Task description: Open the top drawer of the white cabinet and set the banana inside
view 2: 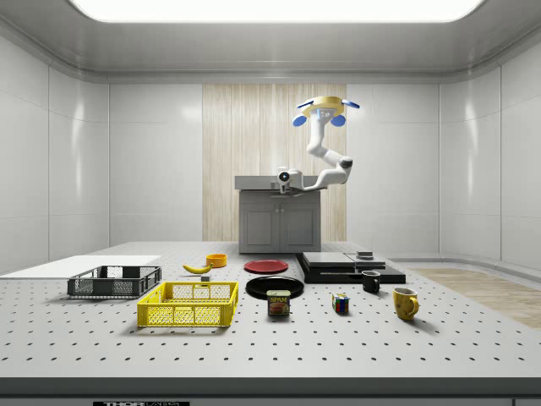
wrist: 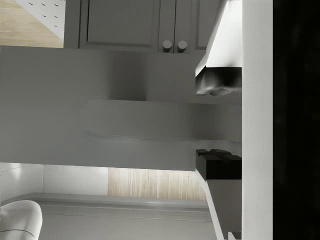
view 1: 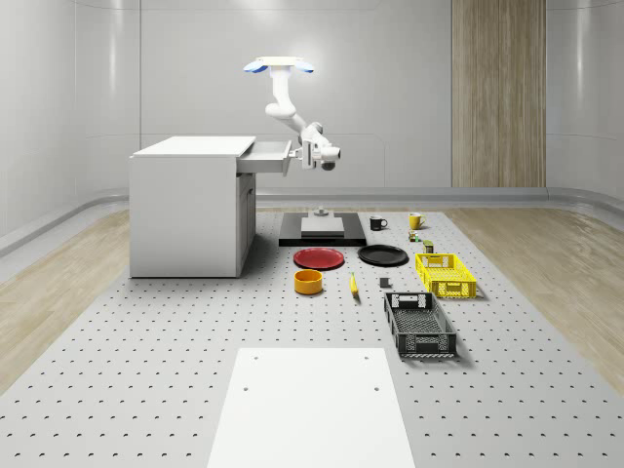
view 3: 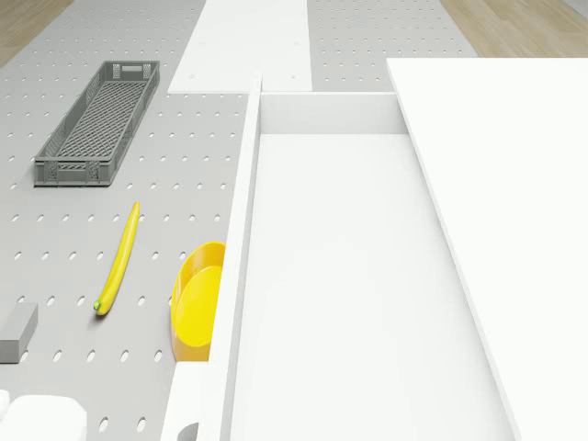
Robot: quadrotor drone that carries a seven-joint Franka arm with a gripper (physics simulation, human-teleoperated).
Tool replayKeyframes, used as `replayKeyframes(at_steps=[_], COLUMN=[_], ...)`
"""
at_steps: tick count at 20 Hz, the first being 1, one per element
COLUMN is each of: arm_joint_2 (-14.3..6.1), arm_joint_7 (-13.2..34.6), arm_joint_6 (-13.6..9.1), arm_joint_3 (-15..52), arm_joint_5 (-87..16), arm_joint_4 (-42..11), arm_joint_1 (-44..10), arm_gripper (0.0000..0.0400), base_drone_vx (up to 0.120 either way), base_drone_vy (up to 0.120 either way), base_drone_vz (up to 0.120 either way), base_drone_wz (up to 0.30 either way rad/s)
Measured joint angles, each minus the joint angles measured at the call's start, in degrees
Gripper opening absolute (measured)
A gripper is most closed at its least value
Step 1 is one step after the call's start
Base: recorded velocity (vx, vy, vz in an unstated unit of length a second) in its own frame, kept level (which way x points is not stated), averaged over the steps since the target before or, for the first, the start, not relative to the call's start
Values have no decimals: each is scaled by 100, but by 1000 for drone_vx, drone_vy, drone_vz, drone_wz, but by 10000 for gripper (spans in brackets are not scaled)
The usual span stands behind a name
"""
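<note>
- Look first at the white cabinet's (view 1: 190, 205) top drawer (view 3: 349, 266): it stands pulled out toward the whole-scene view's right, and in the drone view you see its pale interior bare.
- The yellow lattice-walled plastic crate (view 1: 446, 274) and the dark grey lattice-walled plastic crate (view 1: 419, 325) sit on the perforated grey tabletop (view 1: 146, 370), the grey one nearer the camera in the whole-scene view; you can see nothing lying in either.
- The round orange-yellow bowl (view 1: 309, 282) sits on the tabletop just below the drawer's front edge in the drone view; it holds nothing you can see.
- The flat red round plate (view 1: 320, 258) and the flat black round plate (view 1: 383, 255) lie side by side beyond the bowl; both are bare.
- The long yellow banana (view 1: 353, 286) lies flat on the tabletop between the bowl and the grey crate, touching neither.
- The white-and-blue quadrotor drone (view 1: 280, 66) hovers above the drawer's open end, with its white jointed arm (view 1: 286, 109) bent down from it.
- The fingers (view 1: 295, 152) are at the drawer's front, by its handle (wrist: 165, 126); in the wrist view you see two dark fingertips set apart with the handle bar between them.
- The banana is well below the fingers and well apart from them, down on the tabletop.
</note>
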Motion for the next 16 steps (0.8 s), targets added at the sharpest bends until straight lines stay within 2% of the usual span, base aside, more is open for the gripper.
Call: replayKeyframes(at_steps=[3, 6, 14, 16], arm_joint_2=[-113, -225, -505, -569], arm_joint_7=[180, 314, 559, 608], arm_joint_6=[51, 111, 273, 311], arm_joint_3=[27, 44, 76, 83], arm_joint_5=[-73, -148, -338, -382], arm_joint_4=[14, 16, -2, -8], arm_joint_1=[51, 108, 256, 290], arm_gripper=[318, 361, 395, 397], base_drone_vx=[0, 0, 0, -120], base_drone_vy=[0, 67, 110, 60], base_drone_vz=[0, 0, 0, 0], base_drone_wz=[0, 0, 0, 0])
